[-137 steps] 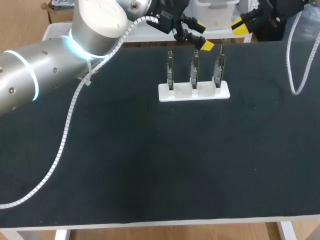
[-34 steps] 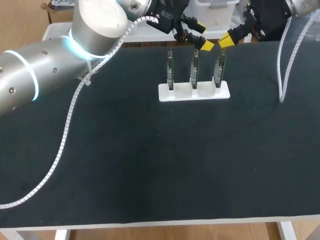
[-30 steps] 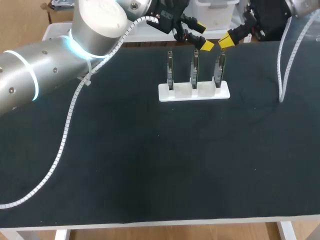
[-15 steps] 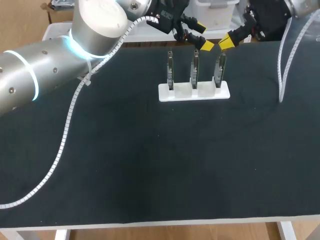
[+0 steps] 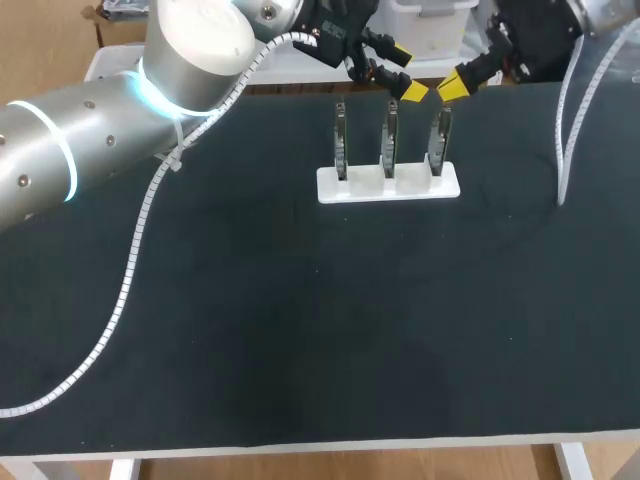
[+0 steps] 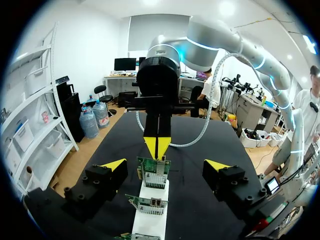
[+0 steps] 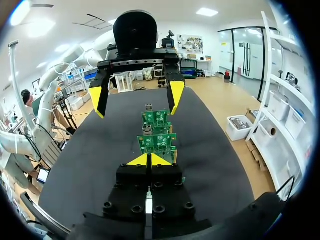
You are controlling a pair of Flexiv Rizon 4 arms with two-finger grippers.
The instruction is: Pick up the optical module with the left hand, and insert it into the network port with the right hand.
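Module: we cannot make it out in any view. Nothing shows between either gripper's tips, so we cannot say where it lies.
Right gripper [image 5: 453, 87]: its two yellow tips are pressed together with no gap between them. We cannot tell whether anything small is pinched there. It hangs at the table's far edge, right of the middle, with the tips just over the top of the right-hand board. We cannot tell whether they touch it.
Ports [image 6: 151, 202]: we see silvery sockets on the near face of the middle board in the left wrist view.
Boards: three green cards stand upright in a row, left [image 5: 341, 140], middle [image 5: 388, 138] and right [image 5: 438, 138]. In the right wrist view they line up straight ahead of that gripper's tips.
Holder [image 5: 388, 184]: a white block that carries the three boards in its slots. It lies near the far edge, about midway along it.
Left gripper [image 5: 405, 70]: its fingers are spread wide and hold nothing. It sits at the far edge behind the middle board. In its own view the row of boards runs out between its fingers toward the right gripper, touching neither finger.
Table [image 5: 300, 320]: a black top. The left arm comes in over its far left corner, and the right arm's cable hangs near its far right corner.
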